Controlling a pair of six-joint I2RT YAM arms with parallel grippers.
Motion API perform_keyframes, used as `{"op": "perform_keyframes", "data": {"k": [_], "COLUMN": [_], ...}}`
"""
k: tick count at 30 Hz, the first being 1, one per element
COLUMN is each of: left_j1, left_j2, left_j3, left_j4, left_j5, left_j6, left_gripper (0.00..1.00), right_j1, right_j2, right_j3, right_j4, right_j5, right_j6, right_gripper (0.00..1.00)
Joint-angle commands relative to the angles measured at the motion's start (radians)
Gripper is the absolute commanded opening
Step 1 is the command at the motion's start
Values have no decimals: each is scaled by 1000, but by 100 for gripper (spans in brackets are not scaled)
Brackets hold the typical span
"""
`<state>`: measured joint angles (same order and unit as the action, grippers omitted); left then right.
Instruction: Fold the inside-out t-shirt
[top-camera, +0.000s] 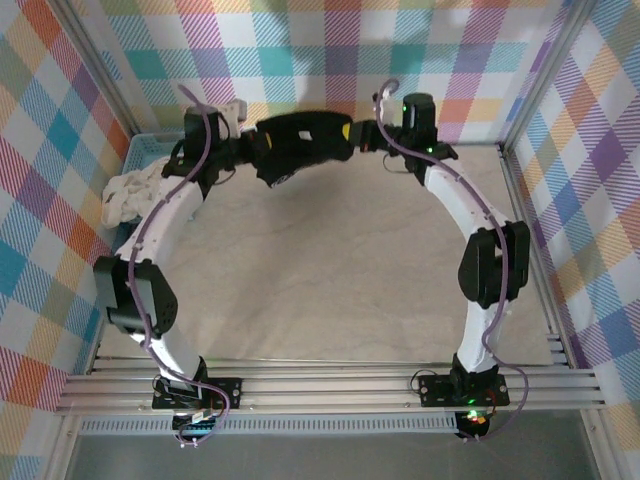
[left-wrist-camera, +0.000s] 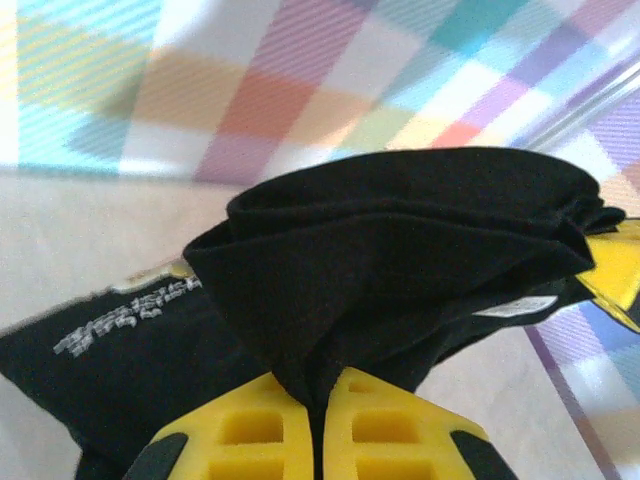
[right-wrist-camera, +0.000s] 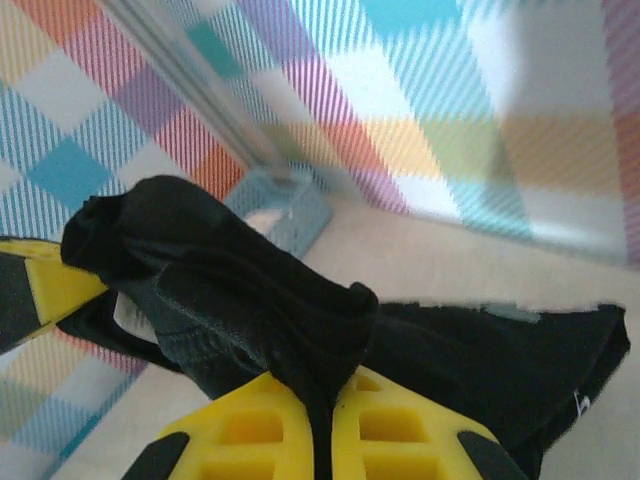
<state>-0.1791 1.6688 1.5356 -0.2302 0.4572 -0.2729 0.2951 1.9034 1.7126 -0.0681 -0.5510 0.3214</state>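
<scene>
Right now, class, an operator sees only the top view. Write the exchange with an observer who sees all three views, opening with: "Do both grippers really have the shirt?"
Observer: Yes for the left. Its wrist view shows the left gripper shut on a bunched fold of the black shirt.
Operator: And the right one?
Observer: Its wrist view shows the right gripper shut on another bunched fold.
Operator: Any markings on the cloth?
Observer: The left wrist view shows grey lettering on the cloth at the lower left.
</scene>
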Motion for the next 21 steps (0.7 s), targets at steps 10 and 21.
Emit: {"op": "perform_keyframes", "data": {"k": [10,21], "left_j1": [-319,-237], "left_j2": [-475,-237], "left_j3": [-728,-680], "left_j4": [131,43], "left_j5": [-48,-217], "left_j6": [-194,-206], "left_gripper": [0,0], "right_j1": [24,34], "right_j2": [-464,-161], "right_j3": [-756,-560], "right_j4": [-40,-132], "right_j5": [-35,59], "right_j6": [23,31], "right_gripper": [0,0]}}
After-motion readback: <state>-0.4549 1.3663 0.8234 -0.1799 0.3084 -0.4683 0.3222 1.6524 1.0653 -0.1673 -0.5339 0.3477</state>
